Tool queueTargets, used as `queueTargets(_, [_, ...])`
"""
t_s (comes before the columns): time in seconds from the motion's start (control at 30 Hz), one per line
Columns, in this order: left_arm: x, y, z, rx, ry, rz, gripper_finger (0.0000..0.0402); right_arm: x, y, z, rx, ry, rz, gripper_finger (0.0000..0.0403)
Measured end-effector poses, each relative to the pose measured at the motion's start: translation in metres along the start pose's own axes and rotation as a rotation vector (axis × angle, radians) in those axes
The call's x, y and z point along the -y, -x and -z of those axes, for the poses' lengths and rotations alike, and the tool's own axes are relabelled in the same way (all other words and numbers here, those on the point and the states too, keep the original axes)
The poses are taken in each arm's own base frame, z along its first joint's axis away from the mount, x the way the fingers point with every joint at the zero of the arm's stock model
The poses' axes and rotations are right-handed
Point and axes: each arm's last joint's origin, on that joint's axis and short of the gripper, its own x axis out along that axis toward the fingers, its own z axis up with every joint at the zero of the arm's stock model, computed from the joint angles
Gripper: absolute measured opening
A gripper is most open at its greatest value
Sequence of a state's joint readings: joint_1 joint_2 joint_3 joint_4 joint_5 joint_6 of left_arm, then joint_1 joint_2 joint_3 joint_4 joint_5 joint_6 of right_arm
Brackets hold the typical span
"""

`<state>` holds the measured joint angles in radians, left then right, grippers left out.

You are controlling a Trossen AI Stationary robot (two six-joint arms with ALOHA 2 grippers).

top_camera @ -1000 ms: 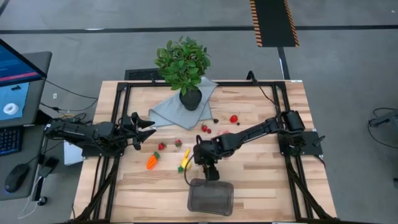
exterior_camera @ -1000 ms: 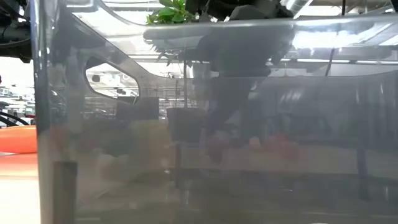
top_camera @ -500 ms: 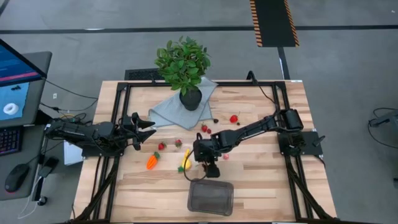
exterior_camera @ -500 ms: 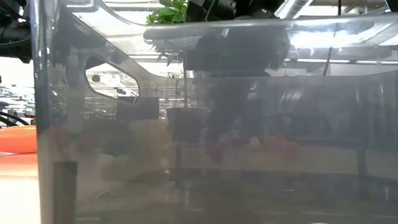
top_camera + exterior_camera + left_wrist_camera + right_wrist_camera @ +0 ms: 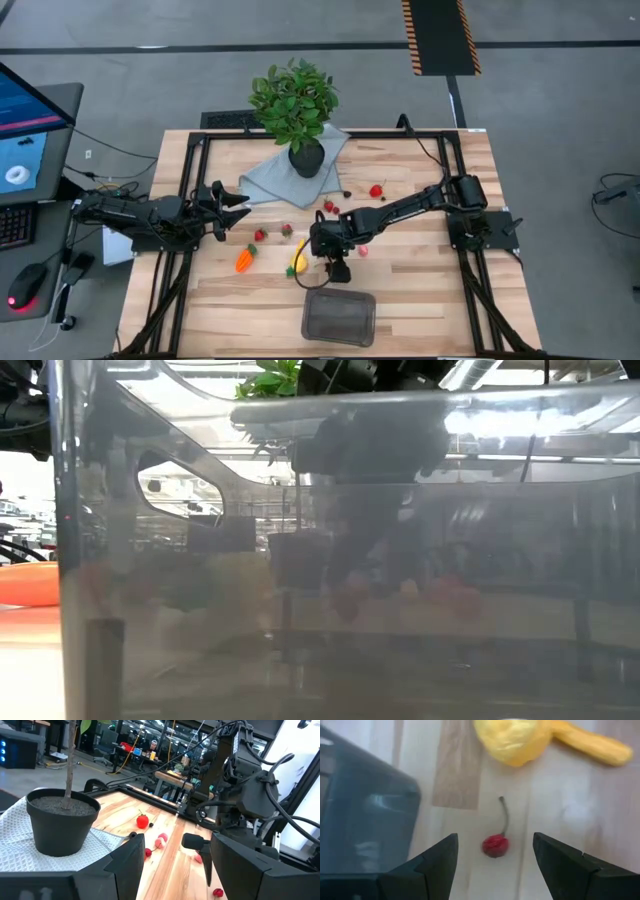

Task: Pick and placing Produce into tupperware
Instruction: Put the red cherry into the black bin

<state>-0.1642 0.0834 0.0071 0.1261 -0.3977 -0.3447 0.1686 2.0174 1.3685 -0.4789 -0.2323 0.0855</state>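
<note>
Change since earlier frame: right hand (image 5: 340, 272) has barely moved, still by the tub's upper rim in the high view; left arm and all loose items unchanged

Right hand: fingers (image 5: 432, 865) spread open, empty, hovering over the counter (image 5: 420, 275) just above the tub in the high view. The right wrist view shows a small red cherry (image 5: 495, 844) with a stem lying on the wood between the fingertips, untouched

Left hand (image 5: 238, 207): at left of centre in the high view, jaws open, holding nothing

Tupperware (image 5: 339, 317): clear grey tub, lower centre of the high view, upright on the counter; no produce visible inside. One corner appears at the left of the right wrist view, beside the cherry. In the low view its wall fills the frame

Produce, all on the counter outside the tub:
- yellow lemon (image 5: 512, 740) touching the yellow banana (image 5: 592, 745), near the cherry
- orange carrot (image 5: 244, 259), left of the banana in the high view
- red strawberries (image 5: 260, 235), centre
- further red pieces (image 5: 376, 190), upper right of centre

Other: potted plant (image 5: 296, 105) standing on a blue-grey cloth (image 5: 270, 180), upper centre
</note>
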Motion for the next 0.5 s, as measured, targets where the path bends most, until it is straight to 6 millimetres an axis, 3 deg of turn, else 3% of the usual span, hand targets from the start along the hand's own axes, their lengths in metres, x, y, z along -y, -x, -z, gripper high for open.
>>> queueTargets(0.5, [0.0,0.0,0.0,0.0,0.001,-0.001,0.0213,0.004,-0.011,0.015,-0.015,-0.032,0.015,0.0281])
